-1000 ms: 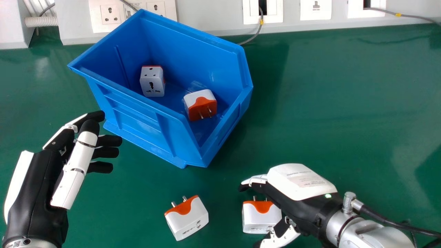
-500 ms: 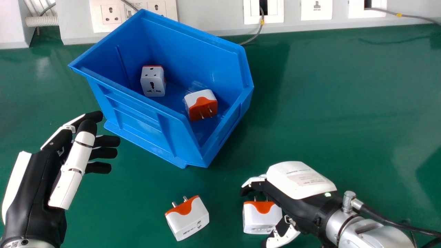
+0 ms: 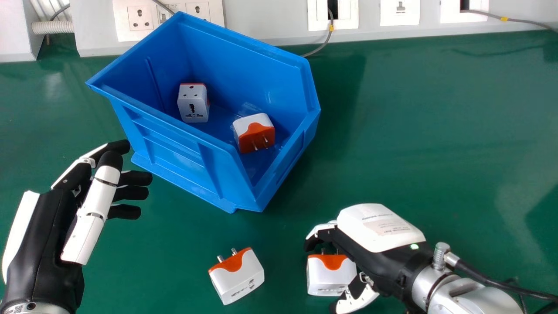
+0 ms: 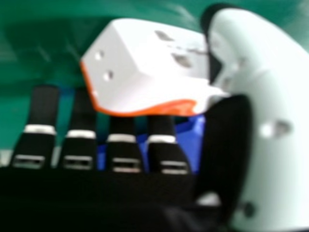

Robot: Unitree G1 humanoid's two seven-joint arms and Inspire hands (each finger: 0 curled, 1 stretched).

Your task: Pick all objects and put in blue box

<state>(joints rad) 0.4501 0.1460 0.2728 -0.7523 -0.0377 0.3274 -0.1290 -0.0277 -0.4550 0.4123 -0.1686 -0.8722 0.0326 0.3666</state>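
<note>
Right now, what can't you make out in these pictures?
Adapter at the right hand: right side covered by the hand, head view.
Whether that hand grips it: blurred, right hand view.
Left forearm: cut by bottom edge, head view.
Blue box's near inside: behind rim, head view.

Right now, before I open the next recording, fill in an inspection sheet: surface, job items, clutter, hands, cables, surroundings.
Surface: green tabletop, some reflections.
Job items: blue box holds a socket-side-up adapter and a pin-side-visible adapter; the left loose adapter and right loose adapter lie outside it.
Clutter: nothing seen.
Hands: left hand closed beside the box; right hand open over the right loose adapter, thumb and fingers either side, grip contact unclear.
Cables: grey cable behind the box; black cable at the right wrist.
Surroundings: wall sockets along the far edge.
</note>
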